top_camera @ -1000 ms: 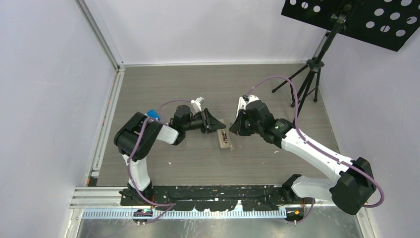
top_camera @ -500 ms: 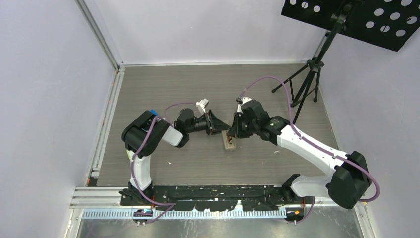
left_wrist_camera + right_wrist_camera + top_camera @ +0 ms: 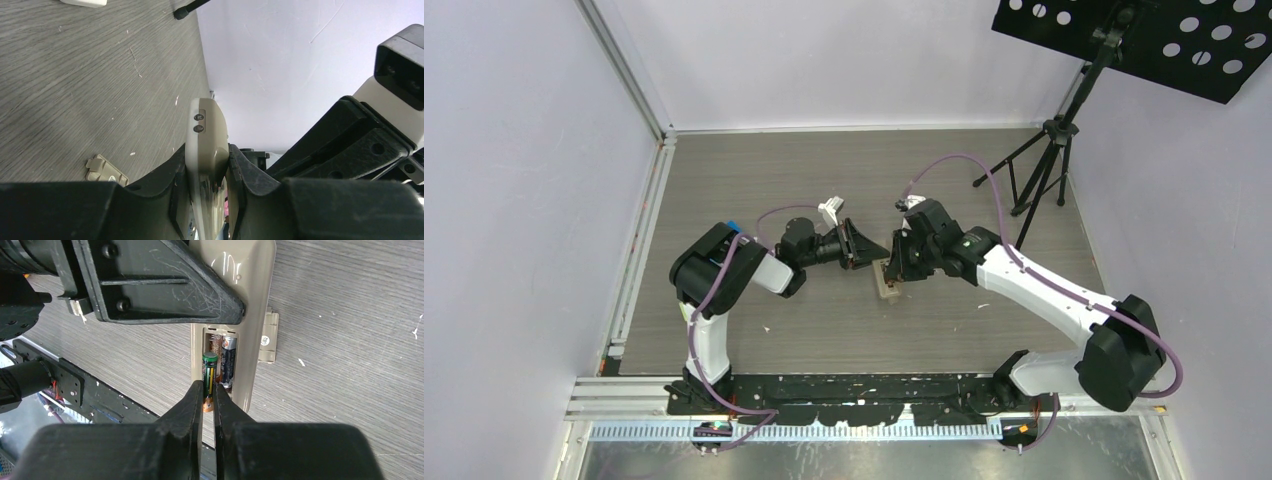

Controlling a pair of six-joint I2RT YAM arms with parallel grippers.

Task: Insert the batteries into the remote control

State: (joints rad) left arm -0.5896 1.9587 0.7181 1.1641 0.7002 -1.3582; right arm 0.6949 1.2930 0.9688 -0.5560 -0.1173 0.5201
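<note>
On grey table, left gripper clamps remote control; only right wrist view shows right gripper pinching battery.

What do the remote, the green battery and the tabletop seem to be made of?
The remote control looks like moulded plastic: beige, smooth, with a soft sheen where light glints. The green battery is probably metal under a glossy printed wrap. The table shows a matte grey wood grain, possibly laminate rather than solid wood.
</note>
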